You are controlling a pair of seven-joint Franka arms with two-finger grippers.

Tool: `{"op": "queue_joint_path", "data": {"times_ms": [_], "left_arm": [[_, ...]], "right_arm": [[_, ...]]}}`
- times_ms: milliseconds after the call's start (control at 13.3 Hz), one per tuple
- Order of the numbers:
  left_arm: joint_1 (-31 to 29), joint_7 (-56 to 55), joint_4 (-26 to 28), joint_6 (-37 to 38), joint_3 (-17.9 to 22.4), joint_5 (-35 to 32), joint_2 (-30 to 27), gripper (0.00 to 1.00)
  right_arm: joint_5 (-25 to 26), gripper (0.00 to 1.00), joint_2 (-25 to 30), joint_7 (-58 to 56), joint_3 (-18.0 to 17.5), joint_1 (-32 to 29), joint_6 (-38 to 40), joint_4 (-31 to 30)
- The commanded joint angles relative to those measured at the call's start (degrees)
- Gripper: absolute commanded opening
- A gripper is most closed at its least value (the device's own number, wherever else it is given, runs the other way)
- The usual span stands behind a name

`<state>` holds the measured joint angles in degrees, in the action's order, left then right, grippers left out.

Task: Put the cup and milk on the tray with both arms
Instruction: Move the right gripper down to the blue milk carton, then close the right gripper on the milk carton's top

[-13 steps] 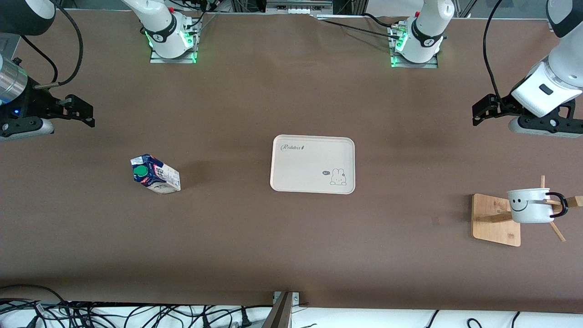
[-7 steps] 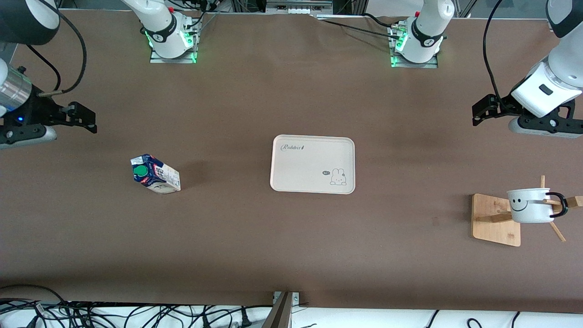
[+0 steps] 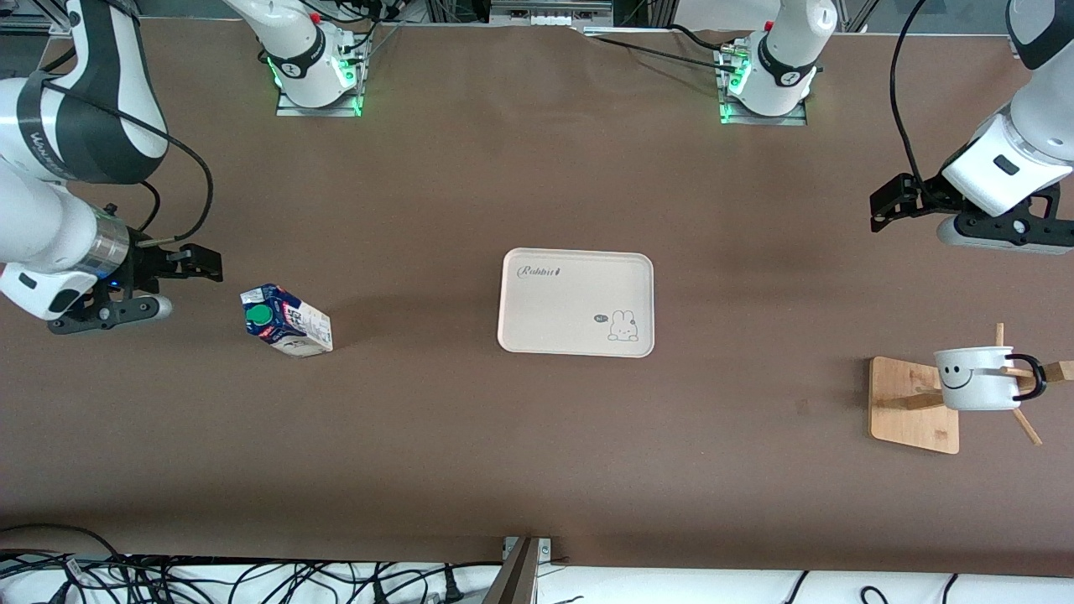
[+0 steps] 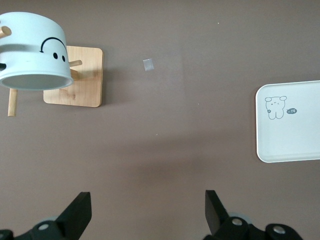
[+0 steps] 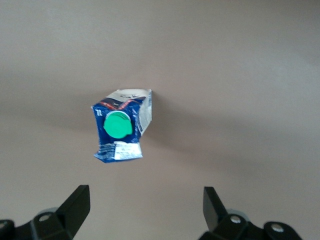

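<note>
While the right tool hangs wide open w/ the milk near it, upright on the table, I judge the approach step; next: straddle carton, close. Tray mid-table, bare. Left tool waits, spread; cup hangs on rack.

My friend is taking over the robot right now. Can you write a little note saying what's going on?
Right pincer: open, holding nothing, beside the milk carton.
Left pincer: open, holding nothing, waiting at the left arm's end of the table.
Smiley mug: hanging on the wooden rack.
Rabbit tray: mid-table, nothing on it.
Done: nothing placed yet.
Left: grab carton and mug, set both on the tray.
</note>
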<state>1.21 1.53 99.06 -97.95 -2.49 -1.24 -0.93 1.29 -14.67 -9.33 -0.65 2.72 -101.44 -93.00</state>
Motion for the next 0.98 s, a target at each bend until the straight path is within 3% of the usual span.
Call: {"op": "queue_joint_path", "data": {"times_ms": [0,375,901], "left_arm": [[0.2,0.8,-1.7,0.2,0.0,-0.4,0.8,1.00],[0.3,0.8,-1.8,0.2,0.1,-0.4,0.8,1.00],[0.5,0.8,-1.9,0.2,0.0,-0.4,1.1,1.00]], "right_arm": [[-0.5,1.00,-1.7,1.9,-0.9,3.4,-1.9,-0.2],[-0.5,1.00,-4.2,1.3,-0.8,3.3,-9.8,-5.4],[-0.5,1.00,-6.2,1.9,-0.4,2.5,-13.7,-8.9]]}}
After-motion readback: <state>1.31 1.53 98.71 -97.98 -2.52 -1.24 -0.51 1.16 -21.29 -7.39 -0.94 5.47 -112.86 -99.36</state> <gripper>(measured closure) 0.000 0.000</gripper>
